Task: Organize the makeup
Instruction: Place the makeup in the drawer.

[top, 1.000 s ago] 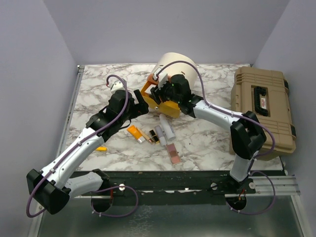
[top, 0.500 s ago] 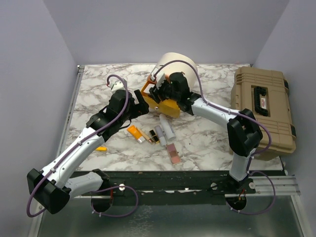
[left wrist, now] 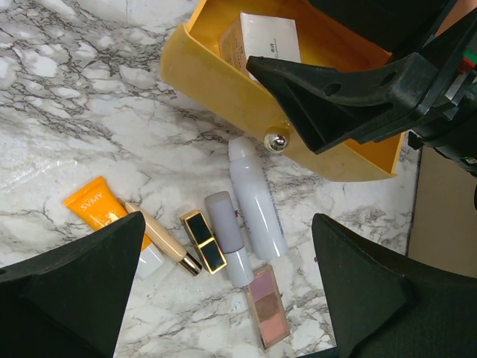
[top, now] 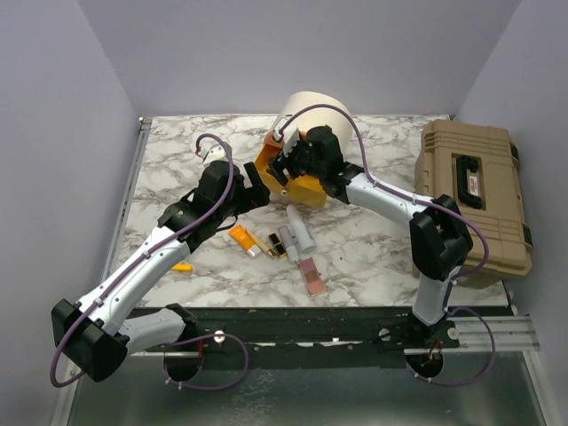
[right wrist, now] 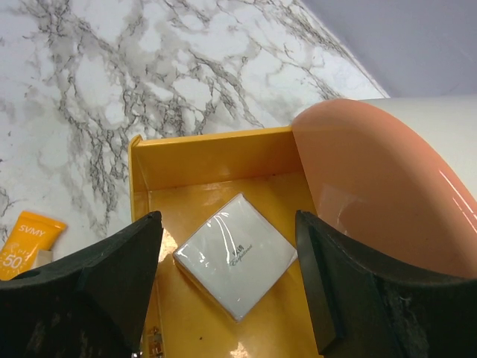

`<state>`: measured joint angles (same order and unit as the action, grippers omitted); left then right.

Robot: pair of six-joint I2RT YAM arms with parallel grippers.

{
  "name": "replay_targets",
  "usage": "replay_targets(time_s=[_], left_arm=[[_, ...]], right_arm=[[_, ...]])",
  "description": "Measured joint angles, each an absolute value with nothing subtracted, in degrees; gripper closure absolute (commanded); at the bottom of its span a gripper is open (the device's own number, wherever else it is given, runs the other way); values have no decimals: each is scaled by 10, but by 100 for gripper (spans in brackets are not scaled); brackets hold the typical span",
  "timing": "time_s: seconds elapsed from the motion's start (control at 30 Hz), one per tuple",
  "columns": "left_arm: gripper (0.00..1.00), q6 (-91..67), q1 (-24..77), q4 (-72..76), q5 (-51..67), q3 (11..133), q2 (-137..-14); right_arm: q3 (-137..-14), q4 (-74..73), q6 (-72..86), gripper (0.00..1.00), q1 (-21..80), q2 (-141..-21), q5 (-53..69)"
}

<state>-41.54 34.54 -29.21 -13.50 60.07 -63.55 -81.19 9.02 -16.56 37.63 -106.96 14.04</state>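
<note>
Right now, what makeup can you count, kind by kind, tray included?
Tubes: 3 (orange tube, white tube, lavender-capped tube)
Slim cream stick: 1
Black-gold lipstick: 1
Pink palette: 1
White square compact, in the yellow tray: 1
Total: 7
Not counted: yellow sliver by left arm, unidentifiable.

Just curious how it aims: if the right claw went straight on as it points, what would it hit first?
Most likely the white square compact lying in the yellow tray, centred between the fingers of the open right gripper, though depth is hard to judge.
</note>
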Motion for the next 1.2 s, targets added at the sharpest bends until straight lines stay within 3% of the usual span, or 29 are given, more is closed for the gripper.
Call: replay_targets(time_s=[0.27,0.4,0.7,1.2], left_arm=[[6,-416,345,-291,-134,601,-635],[6,-416,345,-287,-134,601,-635],[6,-418,344,-283,-134,600,-635],[6,-433,342,-268,-130,591,-647]], right_arm=[[-812,67,-164,26,374,-1046,163],[-812,69,-150,42,374,-1011,175],[-811,53,-75,58,374,-964,175],[-821,-72,102,73,374,-977,100]])
